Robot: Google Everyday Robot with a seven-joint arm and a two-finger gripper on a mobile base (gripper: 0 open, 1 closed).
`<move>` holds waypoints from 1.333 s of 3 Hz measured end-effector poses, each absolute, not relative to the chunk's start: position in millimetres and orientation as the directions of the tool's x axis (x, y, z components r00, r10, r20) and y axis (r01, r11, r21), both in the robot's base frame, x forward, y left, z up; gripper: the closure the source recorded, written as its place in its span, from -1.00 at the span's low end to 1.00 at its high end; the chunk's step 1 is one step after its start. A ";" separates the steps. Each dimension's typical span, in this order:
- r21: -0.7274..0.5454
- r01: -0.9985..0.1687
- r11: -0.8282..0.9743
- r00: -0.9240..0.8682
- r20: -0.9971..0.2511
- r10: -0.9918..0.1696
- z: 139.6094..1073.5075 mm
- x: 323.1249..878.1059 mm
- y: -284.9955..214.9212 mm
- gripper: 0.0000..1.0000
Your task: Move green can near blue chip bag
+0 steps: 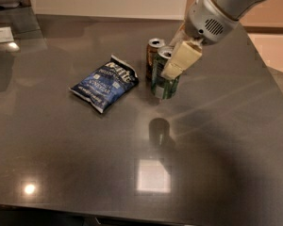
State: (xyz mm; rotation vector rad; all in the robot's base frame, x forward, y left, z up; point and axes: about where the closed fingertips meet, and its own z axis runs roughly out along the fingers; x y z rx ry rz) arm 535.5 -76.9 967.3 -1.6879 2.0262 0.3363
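The green can (162,83) is held upright by the gripper (173,68), its 2 fingers closed on it; the blue chip bag (105,82) lies near, leftward in the camera view.

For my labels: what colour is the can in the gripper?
Green, silver top, in the camera view. The gripper holds the green can beside the brown can.

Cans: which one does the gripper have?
The green can, with the gripper shut on it. The brown-orange can stands free just behind it, nearer the far table edge.
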 end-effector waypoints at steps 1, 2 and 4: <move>-0.111 -0.975 0.195 -0.112 -0.510 -0.853 958.5 544.3 -51.2 1.00; -0.101 -0.977 0.186 -0.108 -0.515 -0.850 946.2 553.5 -28.8 1.00; -0.091 -0.980 0.176 -0.101 -0.537 -0.838 924.2 563.9 0.0 0.70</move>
